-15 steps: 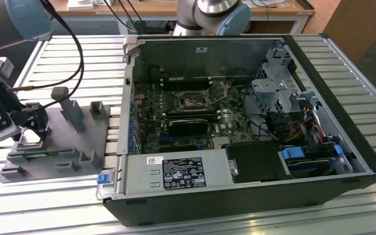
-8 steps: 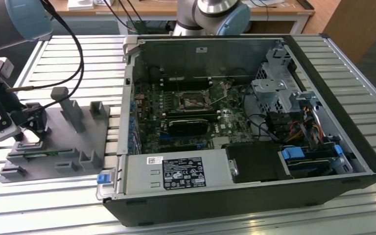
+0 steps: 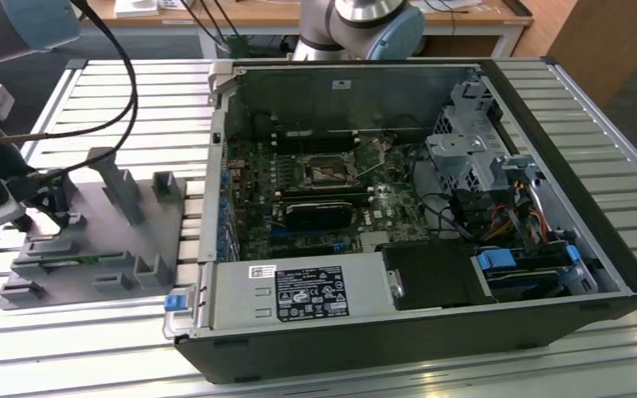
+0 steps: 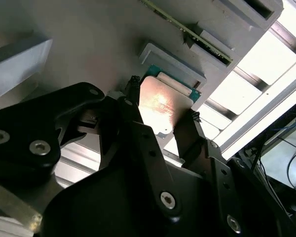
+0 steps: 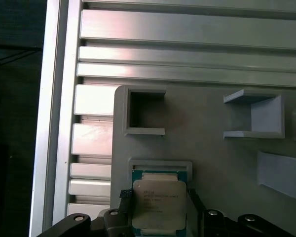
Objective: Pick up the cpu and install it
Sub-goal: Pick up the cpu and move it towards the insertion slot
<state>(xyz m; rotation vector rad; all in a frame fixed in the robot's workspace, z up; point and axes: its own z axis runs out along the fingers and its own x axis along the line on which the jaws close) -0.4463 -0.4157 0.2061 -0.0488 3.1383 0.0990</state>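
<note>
The cpu (image 5: 159, 205), a flat square chip with a shiny metal top and a green rim, lies in a shallow framed pocket of the grey fixture plate (image 5: 207, 143). In both wrist views my gripper (image 5: 158, 196) straddles it, one black finger (image 4: 132, 94) pressed against each of two opposite edges. The metal top (image 4: 160, 101) glints between the fingers. In the exterior view the gripper (image 3: 51, 206) hangs low over the fixture plate (image 3: 97, 249), at the exterior view's left. The black cpu socket (image 3: 324, 172) sits open on the motherboard inside the computer case.
A green memory stick (image 4: 187, 32) lies in a slot on the fixture. Grey upright holders (image 3: 119, 186) rise from the plate near the gripper. The open computer case (image 3: 407, 207) stands on the slatted aluminium table (image 3: 64, 332), with a power supply (image 3: 296, 294) and drive cages.
</note>
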